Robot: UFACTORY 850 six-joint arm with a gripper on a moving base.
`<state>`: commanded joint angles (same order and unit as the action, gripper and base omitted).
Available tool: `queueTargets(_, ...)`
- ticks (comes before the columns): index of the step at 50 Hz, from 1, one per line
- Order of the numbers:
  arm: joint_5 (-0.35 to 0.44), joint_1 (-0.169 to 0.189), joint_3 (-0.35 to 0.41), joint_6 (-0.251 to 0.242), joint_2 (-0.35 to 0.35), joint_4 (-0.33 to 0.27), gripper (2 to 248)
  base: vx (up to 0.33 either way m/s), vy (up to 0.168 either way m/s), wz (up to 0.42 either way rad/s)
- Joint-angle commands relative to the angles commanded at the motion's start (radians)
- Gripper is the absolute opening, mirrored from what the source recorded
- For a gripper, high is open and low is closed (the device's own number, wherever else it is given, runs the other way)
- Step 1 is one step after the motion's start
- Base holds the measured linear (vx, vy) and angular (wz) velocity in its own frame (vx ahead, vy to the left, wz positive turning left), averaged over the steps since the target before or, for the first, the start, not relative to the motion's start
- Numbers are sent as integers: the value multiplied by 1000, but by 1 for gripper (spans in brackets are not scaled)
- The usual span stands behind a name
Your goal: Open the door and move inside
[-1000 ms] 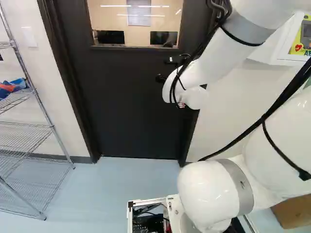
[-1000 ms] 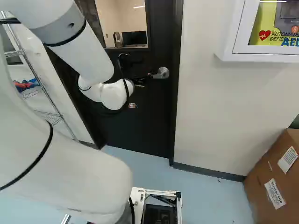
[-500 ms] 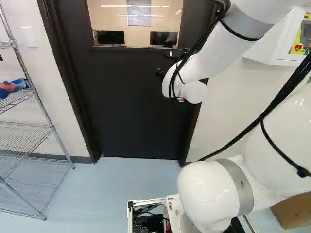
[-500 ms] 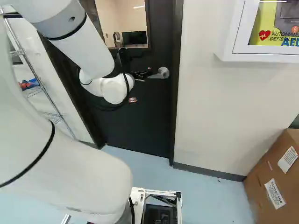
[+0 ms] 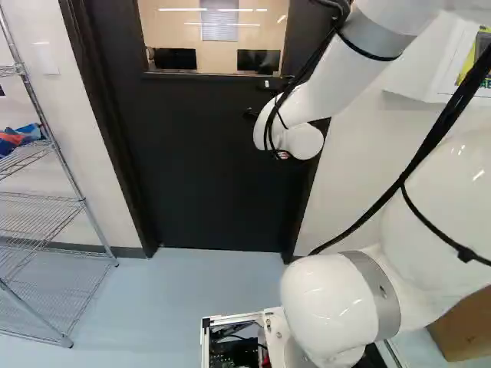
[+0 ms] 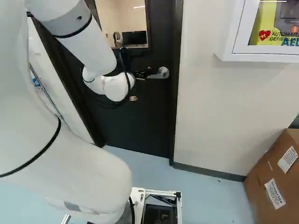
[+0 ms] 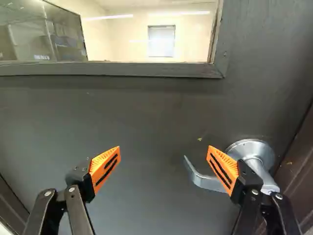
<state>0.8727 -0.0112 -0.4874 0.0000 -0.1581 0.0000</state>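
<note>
The gripper [image 6: 142,74] is at the door's latch side in the right base view, close beside the silver lever handle [image 6: 162,73]. In the wrist view the gripper [image 7: 164,148] has its two orange-padded fingers wide apart, with the lever's tip and the dark door [image 7: 156,112] beyond the gap. One finger overlaps the handle [image 7: 205,182]; the lever's curved tip shows inside that finger, its round plate outside it. Whether finger and handle touch, I cannot tell. The door [image 5: 207,169] stands closed in its frame.
A wire shelf rack [image 5: 54,201] stands left of the door in the left base view. Right of the door in the right base view, a white defibrillator cabinet [image 6: 238,32] juts from the wall, and a cardboard box [image 6: 275,177] sits on the floor.
The base has stayed put. The arm's wrist has risen slightly, most of it in the first half second, and the upper links have swung a little. Door and handle look unchanged.
</note>
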Motion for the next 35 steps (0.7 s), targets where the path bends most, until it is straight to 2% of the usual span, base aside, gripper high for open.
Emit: queueTargets(35,0,-6,-17,0,102,0,247,0,0,0)
